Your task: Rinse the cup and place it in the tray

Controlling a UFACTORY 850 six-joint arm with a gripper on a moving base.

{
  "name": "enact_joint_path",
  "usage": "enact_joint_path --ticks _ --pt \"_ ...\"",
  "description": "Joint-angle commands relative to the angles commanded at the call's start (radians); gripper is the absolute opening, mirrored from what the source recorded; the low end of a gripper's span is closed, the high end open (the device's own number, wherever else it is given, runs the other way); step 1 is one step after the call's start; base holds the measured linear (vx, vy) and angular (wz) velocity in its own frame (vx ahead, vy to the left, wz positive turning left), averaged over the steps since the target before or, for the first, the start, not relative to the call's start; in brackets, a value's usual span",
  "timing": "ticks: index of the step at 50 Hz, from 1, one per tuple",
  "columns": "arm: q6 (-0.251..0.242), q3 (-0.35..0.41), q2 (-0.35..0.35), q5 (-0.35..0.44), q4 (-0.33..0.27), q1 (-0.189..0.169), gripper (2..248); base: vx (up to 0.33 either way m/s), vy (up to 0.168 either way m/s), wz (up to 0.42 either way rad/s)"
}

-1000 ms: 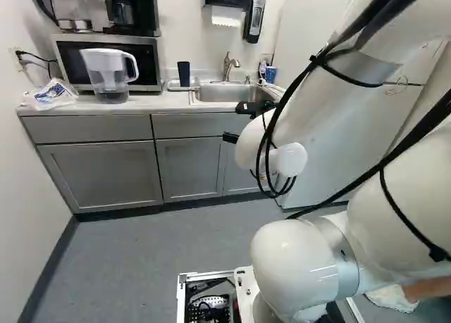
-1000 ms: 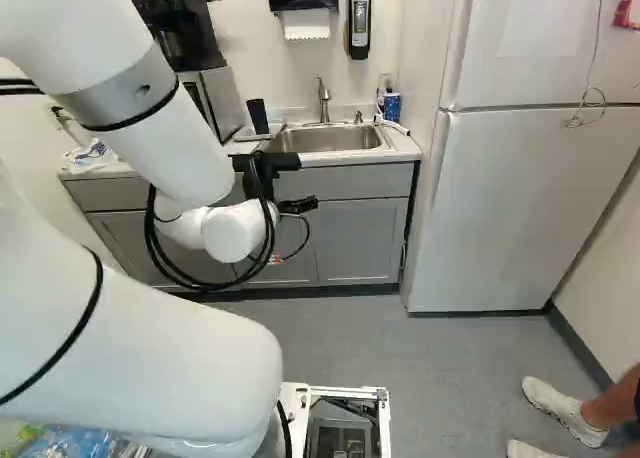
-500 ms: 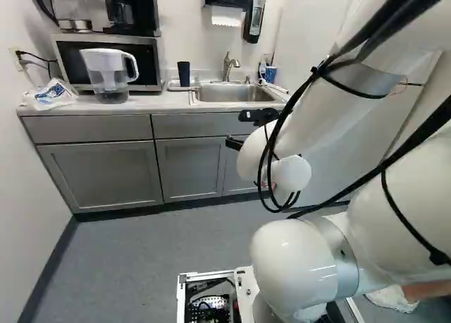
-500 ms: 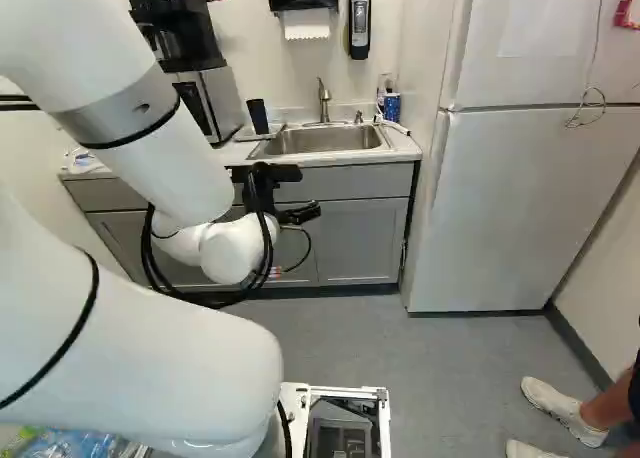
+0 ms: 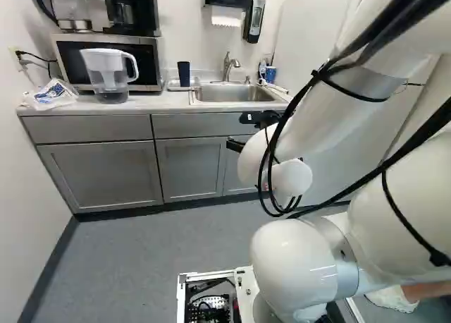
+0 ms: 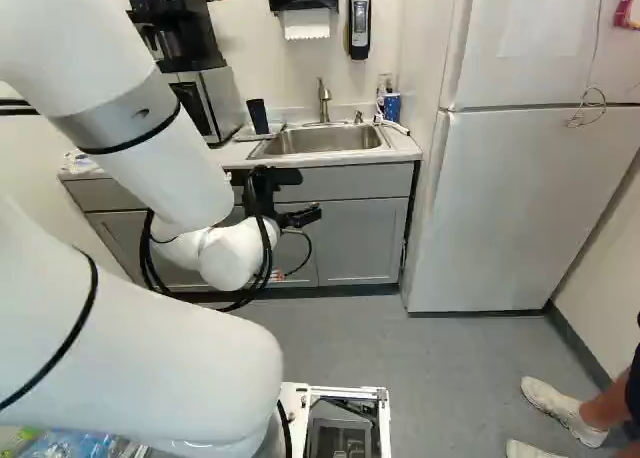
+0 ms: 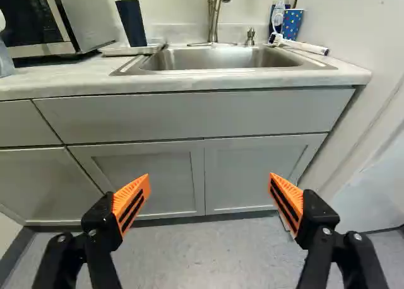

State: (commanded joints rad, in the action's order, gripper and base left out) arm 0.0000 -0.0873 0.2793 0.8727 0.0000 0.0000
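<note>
- The white arm (image 6: 150, 348) is bent, and its forearm slopes down towards the wrist.
- The gripper (image 6: 304, 216) points ahead to the cabinet (image 7: 202, 115), its two fingers standing wide apart.
- The dark blue cup (image 7: 130, 23) stands on the tray (image 7: 134, 50), near the counter's (image 7: 76, 79) back edge.

You are getting no readable text, label, brand, number or sign. You are seeing blue marks on the white bag (image 5: 51, 97) on the counter (image 5: 151, 107), and they are coming through too small and blurred for you to read.
</note>
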Motion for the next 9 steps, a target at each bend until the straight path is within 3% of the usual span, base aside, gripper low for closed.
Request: enact_joint_path --ticks 9 --pt "0.000 0.000 0.000 0.000 0.000 0.000 247 0.000 0.000 0.000"
